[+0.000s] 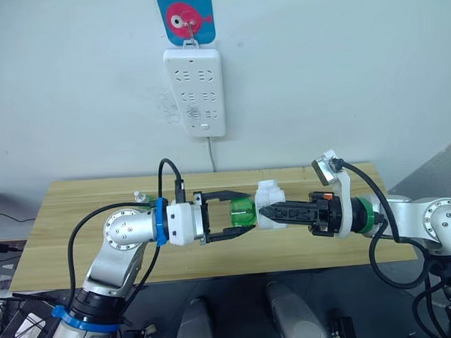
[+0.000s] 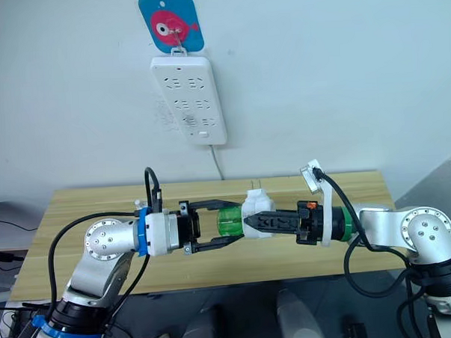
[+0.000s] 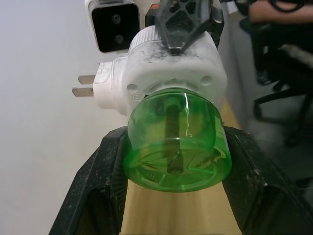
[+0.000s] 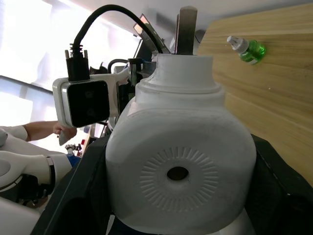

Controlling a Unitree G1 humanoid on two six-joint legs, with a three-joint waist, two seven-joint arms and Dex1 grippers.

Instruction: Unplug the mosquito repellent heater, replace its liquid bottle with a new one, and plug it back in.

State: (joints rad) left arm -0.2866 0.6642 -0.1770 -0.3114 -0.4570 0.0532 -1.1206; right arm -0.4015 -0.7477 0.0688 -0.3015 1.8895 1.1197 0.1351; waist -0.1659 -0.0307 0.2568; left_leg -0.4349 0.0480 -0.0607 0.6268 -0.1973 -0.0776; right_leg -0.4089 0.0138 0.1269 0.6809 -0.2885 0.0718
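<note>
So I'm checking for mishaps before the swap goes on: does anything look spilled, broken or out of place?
Nothing stands out. The mosquito repellent heater is held in the right claw, with its liquid bottle between the left claw's fingers. The new one stands capped on the table; no liquid shows on the wood.

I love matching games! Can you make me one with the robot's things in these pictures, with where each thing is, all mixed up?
Things:
1. mosquito repellent heater
2. liquid bottle
3. new one
4. power strip

Places:
A. hanging on the wall
B. standing on the table, capped
C. held in the right gripper
D. between the left gripper's fingers, in the heater

Pairs: 1-C, 2-D, 3-B, 4-A
</note>
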